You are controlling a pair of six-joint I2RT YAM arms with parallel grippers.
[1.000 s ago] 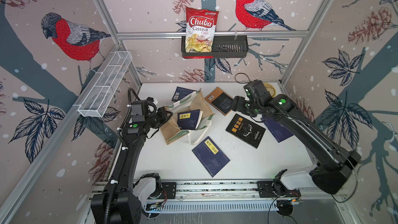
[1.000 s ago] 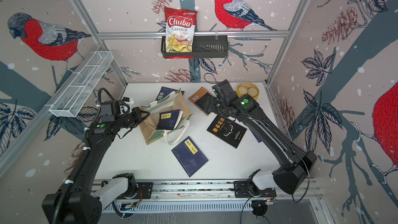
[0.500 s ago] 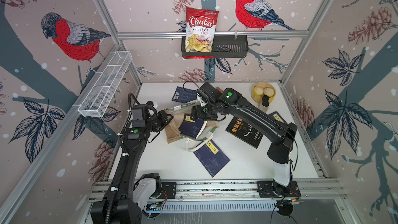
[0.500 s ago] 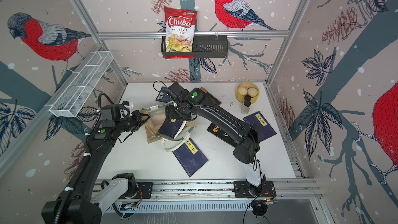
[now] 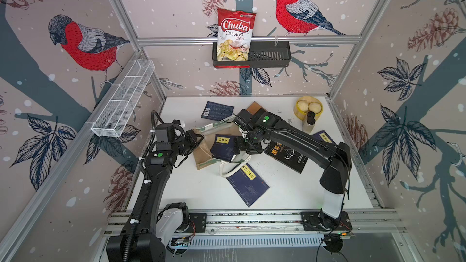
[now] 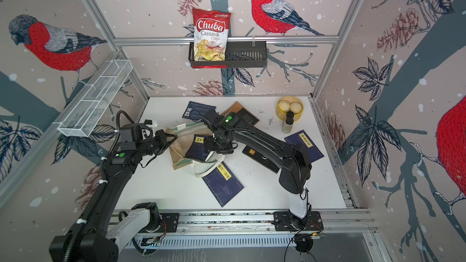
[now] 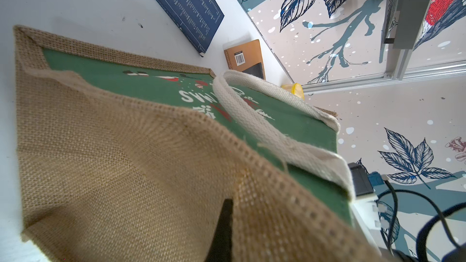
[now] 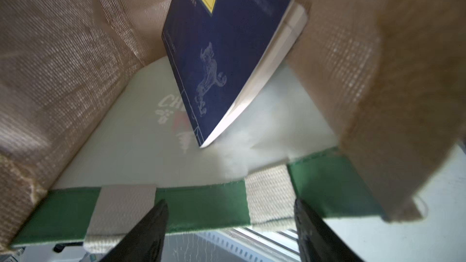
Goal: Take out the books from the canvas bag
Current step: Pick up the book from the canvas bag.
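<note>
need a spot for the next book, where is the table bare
Bare table at the front: between the left arm and the front navy book, and between that book, the black book and the right arm. Crowded in the middle: bag, the navy book inside, both arms.

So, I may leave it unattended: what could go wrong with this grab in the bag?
1. The right gripper hangs open at the rim of the bag, the book lying deeper; closing here might pinch rim or handle instead.
2. The left gripper pinches only the jute edge; a pull could drag the bag loose.
</note>
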